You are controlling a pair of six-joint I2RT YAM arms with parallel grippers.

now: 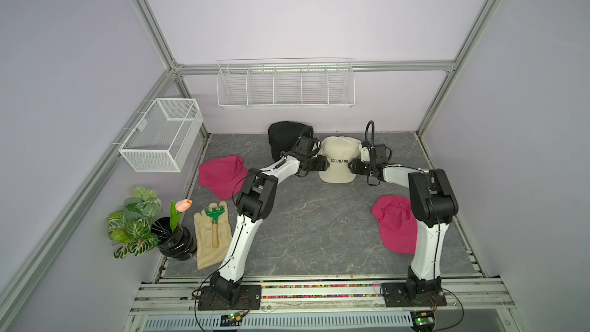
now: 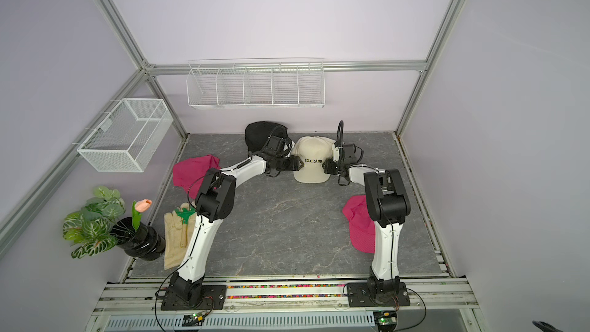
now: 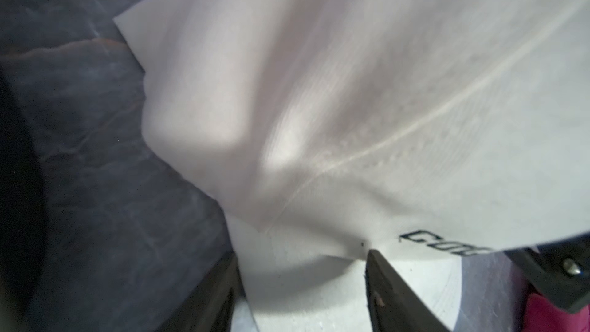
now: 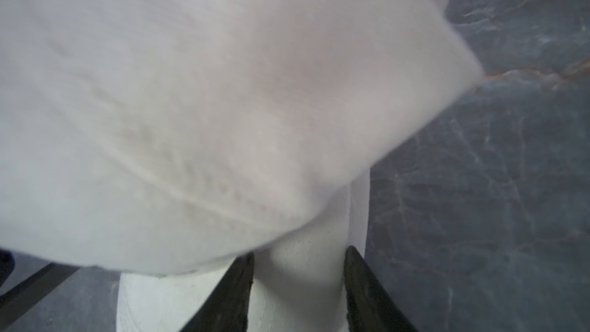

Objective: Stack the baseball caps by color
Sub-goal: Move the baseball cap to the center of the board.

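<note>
Both top views: cream cap (image 1: 336, 154) lettered COLORADO, one counted, at the tabletop's (image 1: 319, 234) rear. Black cap (image 1: 282, 135), one, just beside it. Pink, two: a pink cap (image 1: 220, 174) by the left arm, a pink cap (image 1: 396, 225) by the right. Left gripper (image 1: 326, 165) and right gripper (image 1: 351, 166) flanked the cream cap.
Left wrist: jaws apart, released, cream fabric between.
Right wrist: likewise.

Bare tabletop (image 1: 313, 218) centre (pink caps (image 1: 220, 175) (image 1: 396, 223) either side)
</note>
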